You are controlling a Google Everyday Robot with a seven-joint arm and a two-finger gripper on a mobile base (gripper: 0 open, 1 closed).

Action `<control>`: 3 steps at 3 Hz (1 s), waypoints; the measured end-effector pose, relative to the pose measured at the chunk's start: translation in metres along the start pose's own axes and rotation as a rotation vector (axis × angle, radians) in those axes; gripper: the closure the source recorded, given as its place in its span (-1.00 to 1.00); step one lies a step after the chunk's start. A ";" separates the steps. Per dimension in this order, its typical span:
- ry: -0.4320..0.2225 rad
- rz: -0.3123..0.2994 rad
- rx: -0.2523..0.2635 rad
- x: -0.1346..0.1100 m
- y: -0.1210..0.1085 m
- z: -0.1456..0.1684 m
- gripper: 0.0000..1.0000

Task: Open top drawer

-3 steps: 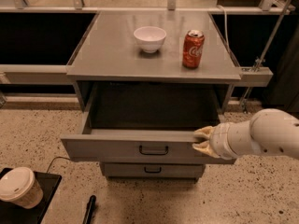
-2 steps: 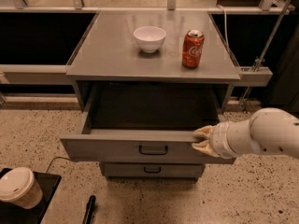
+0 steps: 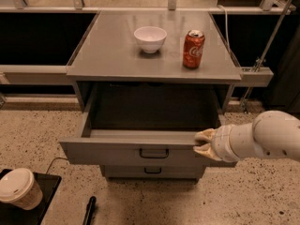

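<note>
The top drawer (image 3: 112, 152) is a wide grey metal drawer with a small dark loop handle (image 3: 153, 153) at its centre. It stands pulled well out from under the grey table, and its inside looks dark and empty. My gripper (image 3: 202, 143), tan-tipped on a white arm coming in from the right, is at the right end of the drawer front's top edge, to the right of the handle. A narrower grey drawer (image 3: 152, 171) with a similar handle sits shut below it.
On the grey table top (image 3: 112, 60) stand a white bowl (image 3: 150, 38) and a red soda can (image 3: 193, 49). At the lower left a paper coffee cup (image 3: 18, 188) rests on a black tray (image 3: 44, 191), with a dark pen-like object (image 3: 89, 210) on the speckled floor.
</note>
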State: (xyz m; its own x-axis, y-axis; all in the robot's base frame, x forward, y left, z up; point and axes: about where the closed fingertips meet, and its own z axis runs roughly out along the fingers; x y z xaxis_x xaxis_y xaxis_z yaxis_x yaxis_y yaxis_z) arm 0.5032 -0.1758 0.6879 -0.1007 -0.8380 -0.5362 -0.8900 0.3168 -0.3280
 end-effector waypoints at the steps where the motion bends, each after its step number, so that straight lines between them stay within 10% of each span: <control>1: -0.001 0.003 -0.011 0.002 0.008 -0.003 1.00; 3: -0.003 0.007 -0.025 0.005 0.019 -0.007 1.00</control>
State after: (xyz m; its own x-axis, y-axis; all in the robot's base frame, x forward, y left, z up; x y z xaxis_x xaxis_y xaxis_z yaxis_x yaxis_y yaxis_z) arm 0.4831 -0.1772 0.6841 -0.1053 -0.8347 -0.5406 -0.9000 0.3112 -0.3053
